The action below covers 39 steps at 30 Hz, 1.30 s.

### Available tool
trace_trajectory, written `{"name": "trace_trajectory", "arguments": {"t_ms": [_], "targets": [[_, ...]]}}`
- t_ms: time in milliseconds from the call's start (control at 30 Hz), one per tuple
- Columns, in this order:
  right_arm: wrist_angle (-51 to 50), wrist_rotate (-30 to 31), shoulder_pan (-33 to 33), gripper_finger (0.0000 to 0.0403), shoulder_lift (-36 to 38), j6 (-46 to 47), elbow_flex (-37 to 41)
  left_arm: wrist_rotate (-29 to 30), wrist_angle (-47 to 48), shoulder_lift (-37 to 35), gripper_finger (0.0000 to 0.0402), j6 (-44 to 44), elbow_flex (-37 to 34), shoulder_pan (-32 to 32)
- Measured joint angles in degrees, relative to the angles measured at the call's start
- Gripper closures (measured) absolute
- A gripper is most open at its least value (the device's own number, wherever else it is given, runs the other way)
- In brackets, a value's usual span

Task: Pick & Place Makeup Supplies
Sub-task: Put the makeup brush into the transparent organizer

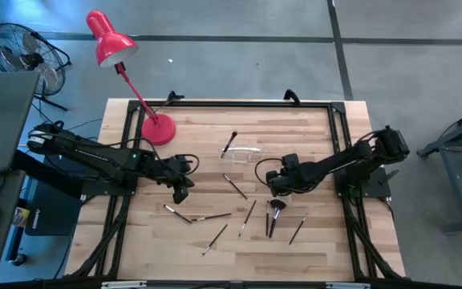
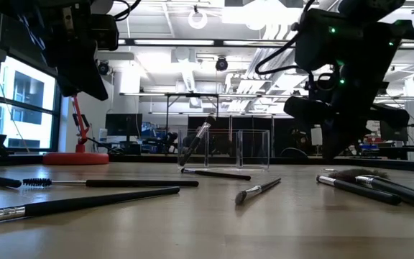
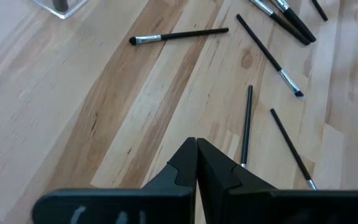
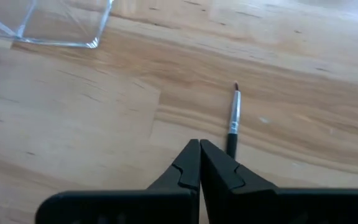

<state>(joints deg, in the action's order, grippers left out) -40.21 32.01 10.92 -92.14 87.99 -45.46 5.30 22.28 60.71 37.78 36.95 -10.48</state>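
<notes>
Several makeup supplies lie flat on the wooden table: thin brushes point(image 1: 235, 186) point(image 1: 211, 217) point(image 1: 297, 229) and one with a fluffy black head point(image 1: 277, 207). One brush point(image 1: 229, 143) leans in the clear holder point(image 1: 247, 152). My right gripper point(image 1: 273, 190) is shut just right of centre; in its wrist view point(image 4: 199, 146) a thin brush point(image 4: 233, 121) runs out from behind one finger, tip pointing away. My left gripper point(image 1: 181, 191) hangs shut above bare wood left of centre, with brushes point(image 3: 247, 124) beyond it. My right gripper stands with shut fingers over the handle end point(image 4: 230, 148) of the thin brush, slanting down from the table's right. The finger hides that end, and I cannot tell whether it touches the brush. The brush's tip end lies flat on the wood.
A red desk lamp point(image 1: 157, 128) stands at the table's far left, its head leaning out past the far edge. The clear holder point(image 2: 236, 147) sits far of centre. A black frame point(image 1: 339, 136) runs along the table's sides. Bare wood shows along the near edge.
</notes>
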Motion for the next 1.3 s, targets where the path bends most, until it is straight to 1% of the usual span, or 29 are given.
{"name": "trace_trajectory", "arguments": {"t_ms": [100, 267, 367, 500, 700, 767, 900, 1033, 1133, 1300], "targets": [[-1.3, -1.6, 0.0, 0.0402, 0.0, 0.3, -0.4, 0.0, 0.1, 0.0, 0.0401, 0.0, 0.0, 0.0], [-3.0, -6.3, 0.0, 0.0402, 1.1, 0.4, -0.8, 0.2, 0.1, 0.0, 0.0401, 0.0, 0.0, 0.0], [-3.3, -7.3, 0.0, 0.0402, 2.5, 0.4, -0.8, 0.3, 0.1, 0.0, 0.0401, 0.0, 0.0, 0.0], [-4.6, -6.7, 0.0, 0.0403, 4.9, 0.4, -0.8, 0.4, 0.1, 0.0, 0.0401, -0.1, 0.0, 0.0], [-9.8, -2.9, 0.0, 0.0402, 6.9, 0.1, -0.8, 0.4, 0.1, 0.0, 0.0401, 0.0, 0.0, 0.0], [-9.9, -2.2, 0.0, 0.0399, 6.9, -0.9, -0.4, 0.4, 0.1, 0.0, 0.0401, 0.0, 0.0, 0.0], [-6.4, -3.8, 0.0, 0.0374, 6.8, -0.1, 2.1, 0.3, 0.1, 0.0, 0.0401, 0.0, 0.0, 0.0], [-2.2, -3.7, 0.0, 0.0335, 6.8, 1.6, 4.4, 0.3, 0.1, 0.0, 0.0402, 0.0, 0.0, 0.0], [0.4, -3.4, 0.0, 0.0310, 6.8, 0.8, 5.9, 0.3, 0.1, 0.0, 0.0401, 0.0, 0.0, 0.0], [3.1, -2.9, 0.0, 0.0289, 6.7, 0.5, 8.7, 0.3, 0.1, 0.0, 0.0401, 0.0, 0.0, 0.0]]}}
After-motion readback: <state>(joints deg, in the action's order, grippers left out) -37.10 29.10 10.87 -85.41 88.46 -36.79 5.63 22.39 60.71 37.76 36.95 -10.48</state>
